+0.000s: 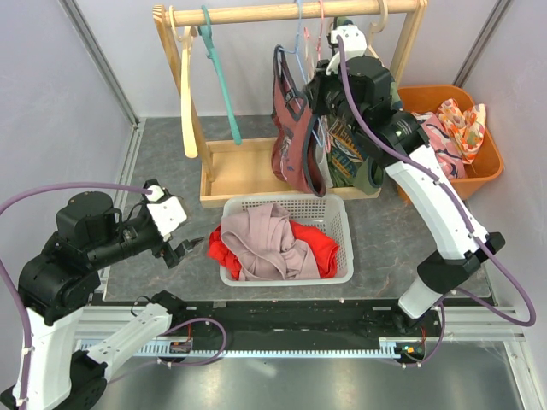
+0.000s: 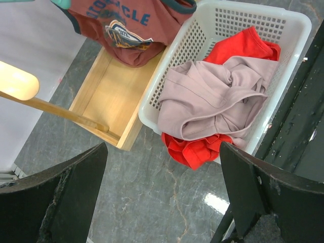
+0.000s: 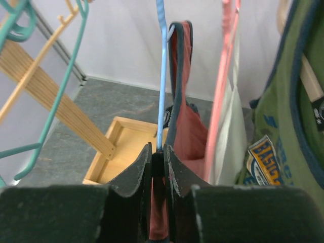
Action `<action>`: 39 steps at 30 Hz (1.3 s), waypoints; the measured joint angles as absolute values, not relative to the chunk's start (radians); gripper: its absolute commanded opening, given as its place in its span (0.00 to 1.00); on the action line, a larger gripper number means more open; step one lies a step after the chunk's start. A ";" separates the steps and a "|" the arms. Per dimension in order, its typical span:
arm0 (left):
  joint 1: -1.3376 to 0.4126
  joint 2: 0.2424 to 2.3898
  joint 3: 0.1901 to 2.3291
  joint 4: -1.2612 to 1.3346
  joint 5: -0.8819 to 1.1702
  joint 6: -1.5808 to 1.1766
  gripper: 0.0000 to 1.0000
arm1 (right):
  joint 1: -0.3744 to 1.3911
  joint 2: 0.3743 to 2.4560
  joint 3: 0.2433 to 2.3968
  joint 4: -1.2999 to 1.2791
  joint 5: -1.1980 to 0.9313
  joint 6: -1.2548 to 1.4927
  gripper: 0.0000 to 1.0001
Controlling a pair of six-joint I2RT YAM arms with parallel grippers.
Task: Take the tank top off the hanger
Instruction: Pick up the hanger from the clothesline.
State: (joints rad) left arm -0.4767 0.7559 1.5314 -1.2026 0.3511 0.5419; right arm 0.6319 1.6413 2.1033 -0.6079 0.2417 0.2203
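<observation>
Your red tank top [image 1: 289,154] is not off its blue hanger [image 3: 161,71] yet. Your right fingers [image 3: 135,177] pinch that hanger; your left fingers [image 2: 66,197] are wide apart.

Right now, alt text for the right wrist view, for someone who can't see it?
The right gripper is closed on a blue hanger, with a red tank top hanging against it. A pink hanger and a green top hang at picture right, a teal hanger at left, a wooden tray below.
</observation>
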 measured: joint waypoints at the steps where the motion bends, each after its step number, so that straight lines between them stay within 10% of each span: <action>1: -0.476 0.756 1.531 -1.203 0.351 0.542 1.00 | 0.635 1.649 2.119 -0.609 0.231 0.220 0.12; 15: -0.471 0.757 1.531 -1.203 0.352 0.542 1.00 | 0.764 1.782 2.241 -0.614 0.247 0.171 0.11; 20: -0.471 0.757 1.531 -1.203 0.352 0.542 1.00 | 0.764 1.782 2.223 -0.610 0.289 0.163 0.58; 25: -0.471 0.757 1.531 -1.203 0.352 0.542 1.00 | 0.776 1.782 2.200 -0.634 0.320 0.142 0.63; 39: -0.469 0.757 1.531 -1.203 0.352 0.542 1.00 | 0.798 1.782 2.183 -0.668 0.422 0.104 0.00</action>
